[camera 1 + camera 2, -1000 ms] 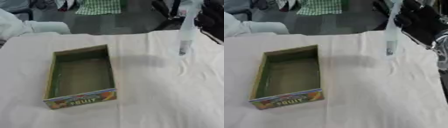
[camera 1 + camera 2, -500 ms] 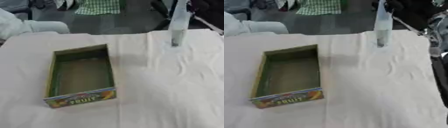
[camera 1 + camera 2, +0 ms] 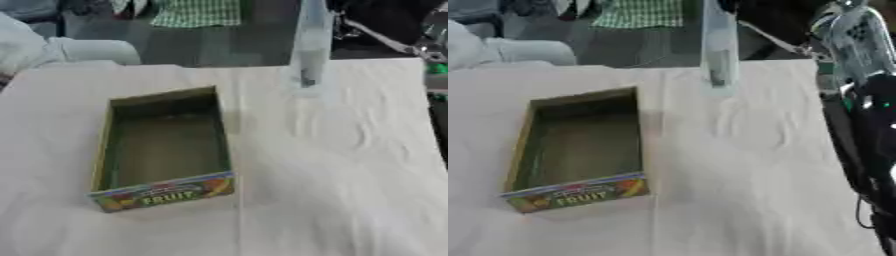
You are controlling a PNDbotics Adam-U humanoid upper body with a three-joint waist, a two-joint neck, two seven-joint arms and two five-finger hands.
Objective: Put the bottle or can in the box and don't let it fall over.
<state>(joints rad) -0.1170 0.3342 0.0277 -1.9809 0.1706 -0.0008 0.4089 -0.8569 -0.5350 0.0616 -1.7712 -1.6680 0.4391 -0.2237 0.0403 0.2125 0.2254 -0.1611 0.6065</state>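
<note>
Left eye view, bottle: one clear bottle (image 3: pixel 311 47), upright, at 1 o'clock from the box, its top cut by the upper edge; its base hangs over the table.
Left eye view, box: one open cardboard box (image 3: pixel 163 150), lying left of centre on the white cloth (image 3: pixel 350 165), "FRUIT" printed on its near wall; nothing inside.
Left eye view, right hand: partly hidden above the frame; dark parts of it show at 2 o'clock.
Right eye view, right arm: the black and silver right arm (image 3: pixel 859 90) runs down the right edge, shown more fully in this view.
Right eye view, right hand: a dark part (image 3: pixel 750 7) touches the bottle's top; finger state cannot be told.
Right eye view, bottle: well apart from the box, outside it.
Left hand: in neither view.
</note>
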